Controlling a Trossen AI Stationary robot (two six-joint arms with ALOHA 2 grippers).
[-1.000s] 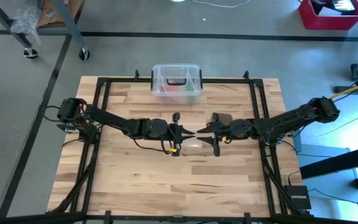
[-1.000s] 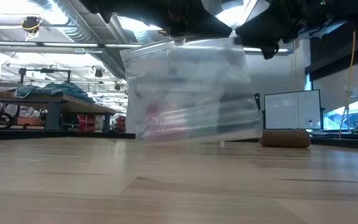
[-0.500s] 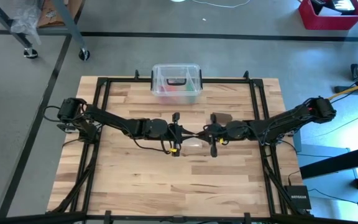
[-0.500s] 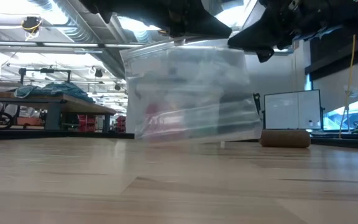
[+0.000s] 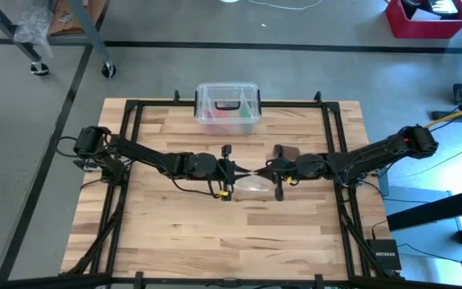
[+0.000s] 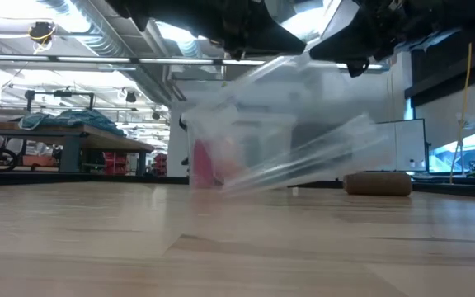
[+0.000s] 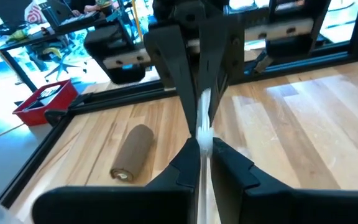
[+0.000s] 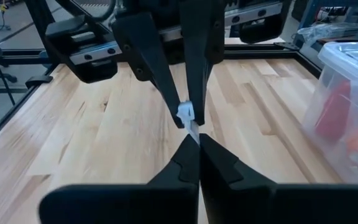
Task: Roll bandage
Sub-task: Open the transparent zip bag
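A: What is your table [image 5: 175, 233] made of?

B: You have pale wood planks with a smooth, satin finish, and a matt black metal frame [image 5: 135, 108] runs round them.

A: And the bandage [image 7: 131, 152]?

B: You see a roll of soft brown cloth, matt and slightly fuzzy.

A: The thing between your two end effectors?

B: A thin, clear plastic bag [image 5: 253, 185], glossy and crinkled. The left end effector [image 7: 202, 149] and right end effector [image 8: 194, 142] are matt black hard plastic. The far box [image 5: 227, 107] is clear, shiny rigid plastic.
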